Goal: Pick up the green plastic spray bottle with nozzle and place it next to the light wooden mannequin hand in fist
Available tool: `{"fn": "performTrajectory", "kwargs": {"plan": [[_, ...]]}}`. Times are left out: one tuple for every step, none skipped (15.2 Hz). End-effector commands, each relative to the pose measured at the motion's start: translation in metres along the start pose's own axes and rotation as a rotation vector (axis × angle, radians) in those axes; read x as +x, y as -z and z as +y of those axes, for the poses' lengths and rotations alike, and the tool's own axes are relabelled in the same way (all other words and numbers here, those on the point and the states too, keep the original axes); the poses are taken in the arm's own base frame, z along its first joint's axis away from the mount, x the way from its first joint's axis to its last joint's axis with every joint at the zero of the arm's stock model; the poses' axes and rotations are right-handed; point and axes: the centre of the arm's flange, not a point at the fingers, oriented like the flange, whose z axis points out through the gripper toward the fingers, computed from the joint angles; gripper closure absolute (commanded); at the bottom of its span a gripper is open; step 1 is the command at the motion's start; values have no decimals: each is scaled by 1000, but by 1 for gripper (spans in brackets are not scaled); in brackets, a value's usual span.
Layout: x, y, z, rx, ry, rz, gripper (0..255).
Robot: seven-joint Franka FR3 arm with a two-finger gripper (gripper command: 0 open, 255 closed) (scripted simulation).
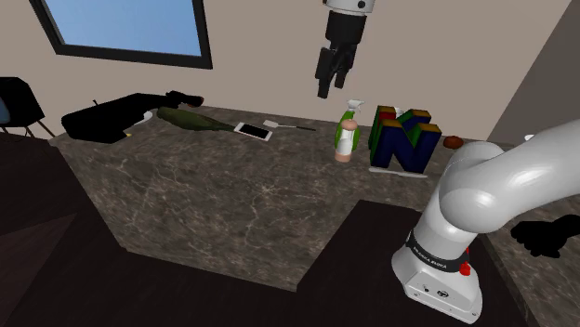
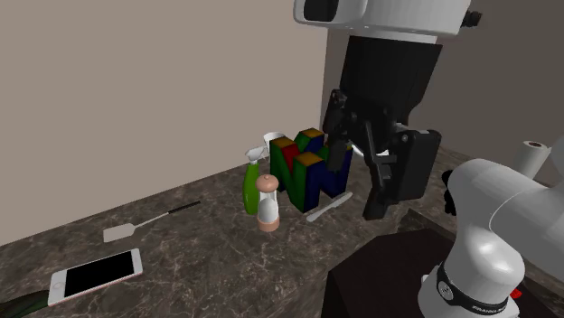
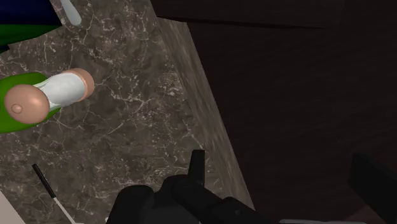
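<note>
High above the tabletop [image 1: 232,195], with the tool [image 1: 323,88] spread open and empty. Far below it, a blue N-shaped block [image 2: 307,167], close enough to be clipped on descent. Below and off to one side, green spray bottle [image 2: 250,191] just beside the pink-topped white shaker; could topple that shaker or clamp both together.

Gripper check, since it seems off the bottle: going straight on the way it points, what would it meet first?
Probably the dark stand top beside the edge of the marbled countertop, not the green spray bottle; depth is unclear.
</note>
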Motion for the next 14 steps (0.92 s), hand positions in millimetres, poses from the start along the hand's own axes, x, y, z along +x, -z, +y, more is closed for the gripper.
{"fn": "performTrajectory", "kwargs": {"plan": [[0, 0, 0, 0, 0, 0, 0], [-5, -6, 12, 3, 9, 9, 0], [-9, -12, 23, 5, 17, 19, 0], [-13, -19, 35, 8, 26, 28, 0], [-18, -25, 47, 10, 35, 38, 0], [-22, -31, 59, 13, 43, 47, 0], [-25, -38, 70, 15, 52, 57, 0], [-29, -44, 82, 18, 61, 66, 0], [-33, -51, 94, 21, 69, 76, 0], [-36, -57, 106, 23, 78, 85, 0], [-39, -64, 118, 26, 87, 95, 0], [-42, -71, 130, 28, 95, 104, 0], [-45, -78, 141, 31, 104, 114, 0], [-48, -85, 153, 34, 113, 123, 0]]}}
